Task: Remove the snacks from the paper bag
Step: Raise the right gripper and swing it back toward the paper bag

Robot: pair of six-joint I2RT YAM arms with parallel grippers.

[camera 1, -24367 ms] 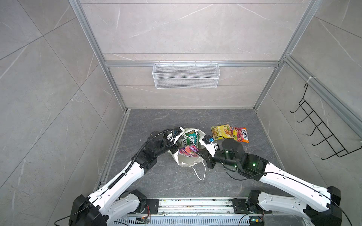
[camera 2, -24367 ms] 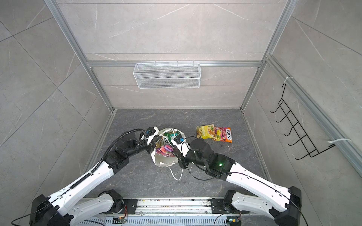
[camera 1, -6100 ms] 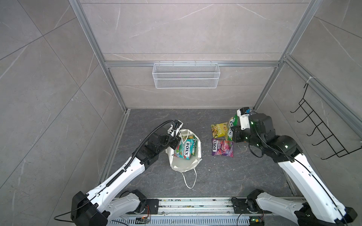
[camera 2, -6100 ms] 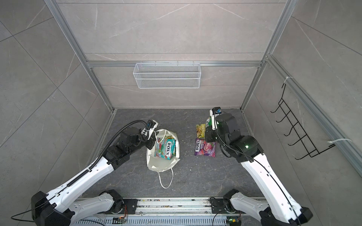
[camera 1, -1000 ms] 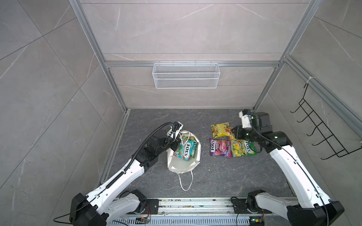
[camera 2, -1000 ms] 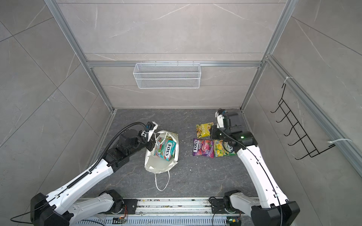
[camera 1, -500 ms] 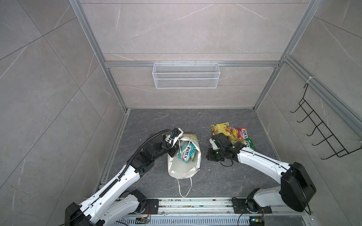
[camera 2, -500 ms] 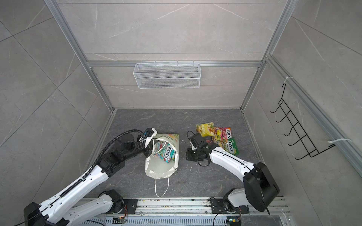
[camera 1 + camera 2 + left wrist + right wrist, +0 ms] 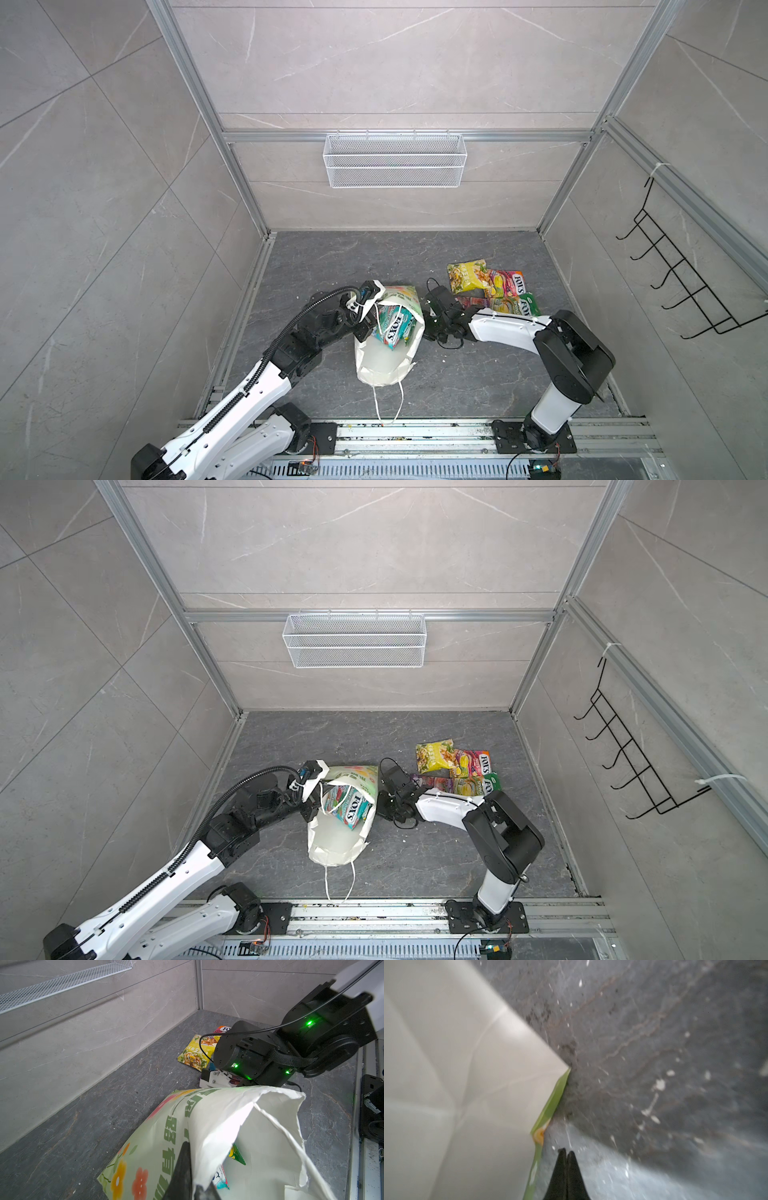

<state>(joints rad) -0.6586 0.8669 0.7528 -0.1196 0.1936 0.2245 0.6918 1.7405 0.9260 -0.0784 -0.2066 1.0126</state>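
My left fingers (image 9: 193, 1185) were clamped on the rim of the paper bag (image 9: 384, 365), holding its mouth open. My right fingers (image 9: 566, 1160) were pressed together on nothing, low over the bench (image 9: 457, 374) and just outside the bag's wall, across from the left fingers. Between the 2 sets of fingers, inside the bag, lay a teal-red FOX'S packet (image 9: 392, 328), with a green corner (image 9: 236, 1155) showing beside it. Beyond the right fingers, 4 packets (image 9: 505, 282) lay out on the bench. I judged this the reach for the next packet. The right fingers needed to open, lift over the rim and pinch the teal-red packet's edge.
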